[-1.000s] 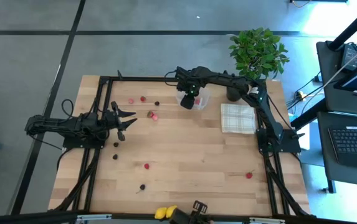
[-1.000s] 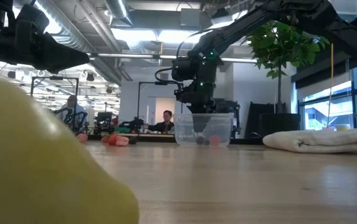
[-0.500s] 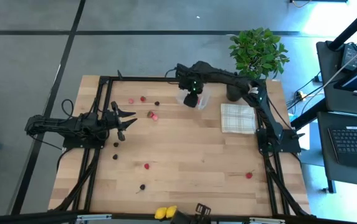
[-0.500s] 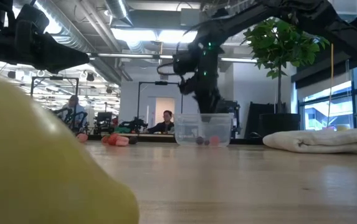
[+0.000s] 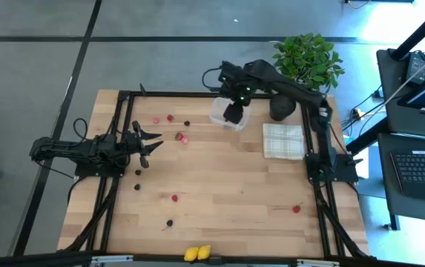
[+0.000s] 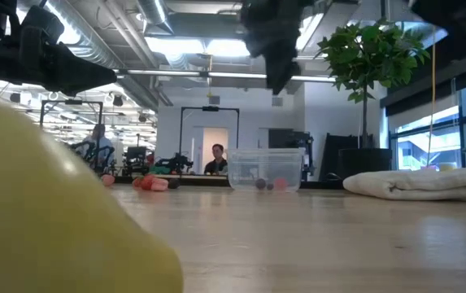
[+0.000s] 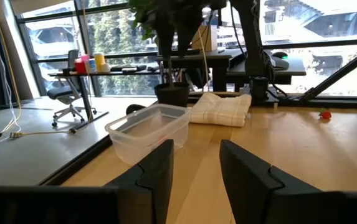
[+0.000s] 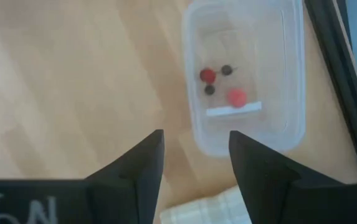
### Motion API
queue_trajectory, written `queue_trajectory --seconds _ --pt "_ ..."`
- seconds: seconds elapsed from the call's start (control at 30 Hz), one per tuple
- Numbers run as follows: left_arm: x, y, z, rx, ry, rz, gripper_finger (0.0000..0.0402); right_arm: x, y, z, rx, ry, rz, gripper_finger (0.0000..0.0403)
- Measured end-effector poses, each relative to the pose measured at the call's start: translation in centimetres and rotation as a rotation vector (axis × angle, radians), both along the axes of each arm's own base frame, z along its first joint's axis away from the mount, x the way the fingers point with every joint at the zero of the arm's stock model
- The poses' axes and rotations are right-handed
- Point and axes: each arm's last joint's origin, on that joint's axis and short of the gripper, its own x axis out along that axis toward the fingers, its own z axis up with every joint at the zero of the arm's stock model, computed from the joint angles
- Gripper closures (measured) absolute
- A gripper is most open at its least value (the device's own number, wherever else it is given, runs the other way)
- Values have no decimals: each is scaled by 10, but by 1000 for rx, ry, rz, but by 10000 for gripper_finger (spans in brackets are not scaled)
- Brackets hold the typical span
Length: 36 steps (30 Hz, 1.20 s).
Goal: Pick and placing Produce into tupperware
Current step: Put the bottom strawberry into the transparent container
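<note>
tupperware [image 6: 266,169] on table [image 6: 314,236]; berries [image 6: 275,184] inside

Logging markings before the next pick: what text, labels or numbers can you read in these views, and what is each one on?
Pale marking on the right gripper body, seen upside down: too partial to read.
White strip inside the tupperware: no lettering legible.
Nothing else readable.

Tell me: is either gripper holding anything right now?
No. The right gripper is open and empty above the tupperware; the left gripper is open and empty too.
</note>
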Motion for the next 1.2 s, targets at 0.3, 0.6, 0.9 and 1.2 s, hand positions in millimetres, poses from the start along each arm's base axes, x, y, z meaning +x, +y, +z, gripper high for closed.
queue_trajectory --seconds 0.3,0.6,0.9,1.2 --pt "0 0 0 -2 -1 -2 278 -34 91 16 17 -22 115 246" --pt "0 0 0 -1 -1 -4 278 -103 178 -22 -1 2 61 250" --pt "0 0 0 -1 0 -3 278 -174 229 -102 64 172 -161 250" --pt "0 0 0 0 0 -3 278 -202 267 -165 231 205 -270 250"
